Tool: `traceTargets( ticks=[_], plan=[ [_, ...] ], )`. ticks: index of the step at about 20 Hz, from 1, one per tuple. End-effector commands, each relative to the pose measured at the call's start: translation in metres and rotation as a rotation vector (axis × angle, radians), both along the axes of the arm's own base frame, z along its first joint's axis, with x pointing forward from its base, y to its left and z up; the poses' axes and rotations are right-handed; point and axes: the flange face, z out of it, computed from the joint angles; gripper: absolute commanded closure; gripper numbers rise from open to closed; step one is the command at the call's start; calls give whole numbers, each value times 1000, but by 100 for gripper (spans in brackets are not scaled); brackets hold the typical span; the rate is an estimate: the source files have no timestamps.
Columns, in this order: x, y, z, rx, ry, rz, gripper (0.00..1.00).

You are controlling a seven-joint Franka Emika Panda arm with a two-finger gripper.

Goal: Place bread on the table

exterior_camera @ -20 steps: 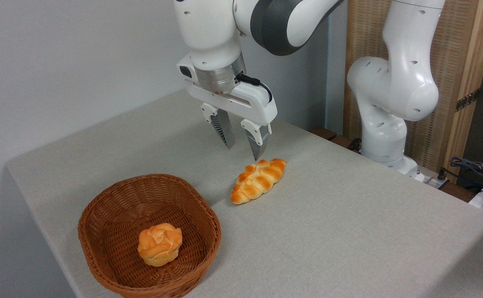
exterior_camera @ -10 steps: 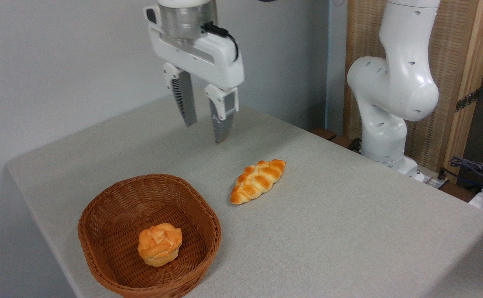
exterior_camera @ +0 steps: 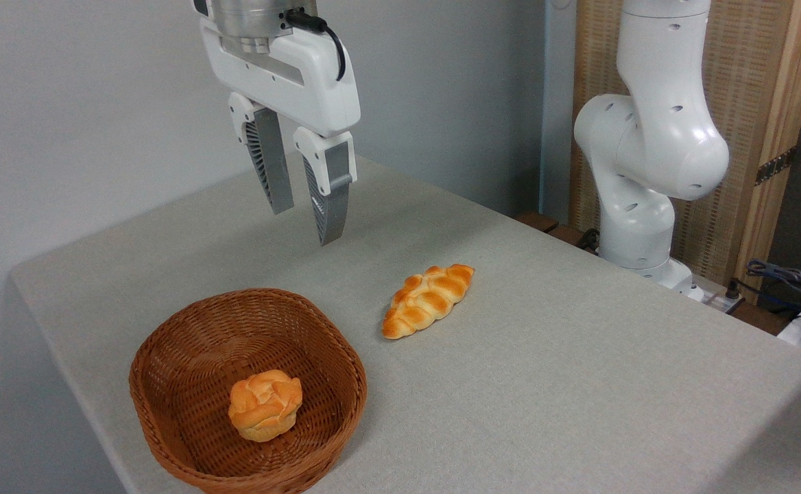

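One braided loaf, the bread [exterior_camera: 428, 300], lies flat on the table [exterior_camera: 579, 384], golden-orange with pale creases, its tapered ends running from lower left to upper right. Nothing touches it. It sits below the jaws and off to their right, well apart from them, with bare tabletop between.

The gripper [exterior_camera: 304, 223] hangs in the air above the far left part of the table, pointing downward with a slight tilt. Its jaws stand apart with an empty gap between them; they hold nothing. The two ribbed grey fingers [exterior_camera: 330, 206] end clear of the surface, and a black cable loops at the top of the white gripper body.

Below the jaws and a little to their left stands a brown wicker basket [exterior_camera: 174, 343], near the front left edge of the table and just left of the loaf without touching it. A small round knotted bun [exterior_camera: 265, 405] rests on the basket's floor, toward its near side.

Far to the right of the jaws, the arm's white base column [exterior_camera: 647, 178] rises beside the table's back edge, in front of a woven wooden panel [exterior_camera: 750, 103]. Some cables [exterior_camera: 784, 281] lie at the right edge.
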Motion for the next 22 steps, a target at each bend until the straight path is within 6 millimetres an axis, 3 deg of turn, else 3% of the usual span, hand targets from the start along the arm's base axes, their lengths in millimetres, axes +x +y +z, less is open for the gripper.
traceTargets(
  ticks=[1,4,14,22],
  plan=[
    [1,3,5,24,11,-34,0],
    [0,-10,2,26,19,-36,0],
    [1,-17,-5,28,37,34,0],
    [1,-11,-5,28,37,38,0]
  ],
)
